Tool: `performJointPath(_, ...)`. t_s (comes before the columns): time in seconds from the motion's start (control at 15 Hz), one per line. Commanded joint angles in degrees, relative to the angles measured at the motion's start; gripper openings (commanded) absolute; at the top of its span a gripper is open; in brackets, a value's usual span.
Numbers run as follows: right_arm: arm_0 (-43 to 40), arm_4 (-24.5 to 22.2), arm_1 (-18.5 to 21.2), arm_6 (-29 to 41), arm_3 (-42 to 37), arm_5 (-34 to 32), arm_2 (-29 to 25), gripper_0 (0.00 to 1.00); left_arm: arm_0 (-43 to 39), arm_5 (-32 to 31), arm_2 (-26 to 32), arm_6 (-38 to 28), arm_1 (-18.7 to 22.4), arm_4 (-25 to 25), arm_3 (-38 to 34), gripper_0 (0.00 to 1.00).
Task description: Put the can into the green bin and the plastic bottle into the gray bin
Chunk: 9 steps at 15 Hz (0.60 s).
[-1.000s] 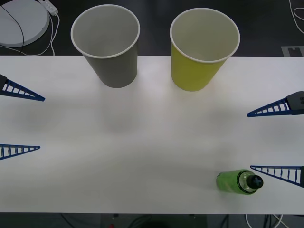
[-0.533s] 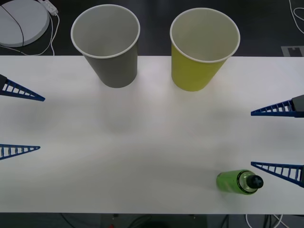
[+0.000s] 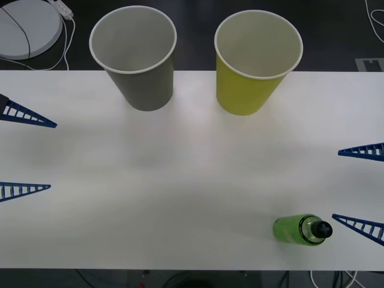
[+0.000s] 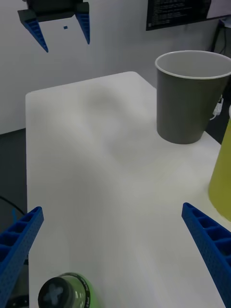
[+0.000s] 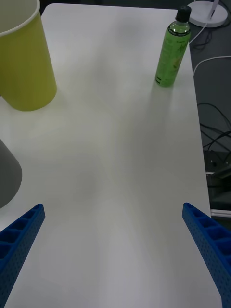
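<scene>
White rectangular surface [image 3: 192, 174], matte and evenly lit. Beyond its far left corner, a round white disc-shaped object [image 3: 27, 27] rests on the dark floor [image 3: 336, 36], crossed by a thin black cable and adjoined by a white cord [image 3: 63, 57] trailing toward the surface edge. A white-and-black marker [image 3: 369, 63] lies on the floor at far right. Loose cables [image 5: 214, 139] hang beside the surface's long edge.

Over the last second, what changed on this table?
The right pincer, open, drew back toward the table's right edge, away from the plastic bottle; it took hold of nothing. The left pincer stayed open at the left edge. The bottle, the gray bin and the green bin did not move.
</scene>
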<state>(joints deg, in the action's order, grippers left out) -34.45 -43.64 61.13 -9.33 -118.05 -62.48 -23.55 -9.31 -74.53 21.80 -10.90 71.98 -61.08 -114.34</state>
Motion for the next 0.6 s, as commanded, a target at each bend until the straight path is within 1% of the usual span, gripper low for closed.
performJointPath(0.07,-3.00,3.56,0.04,-6.23,3.26,-1.07,-0.10,1.00,0.00,0.00,0.00,0.00,0.00,0.00,0.00,1.00)
performJointPath(0.33,-6.16,8.13,0.04,-15.54,10.47,-4.85,-0.10,1.00,0.00,0.00,0.00,0.00,0.00,0.00,0.00,1.00)
performJointPath(0.47,-6.42,9.45,-0.04,-19.59,15.39,-9.24,-0.10,1.00,0.00,0.00,0.00,0.00,0.00,0.00,0.00,1.00)
performJointPath(0.53,-6.25,9.89,-0.04,-22.57,19.34,-12.67,-0.10,1.00,0.00,0.00,0.00,0.00,0.00,0.00,0.00,1.00)
performJointPath(0.6,-6.25,10.15,-0.04,-24.86,22.16,-14.69,-0.10,1.00,0.00,0.00,0.00,0.00,0.00,0.00,0.00,1.00)
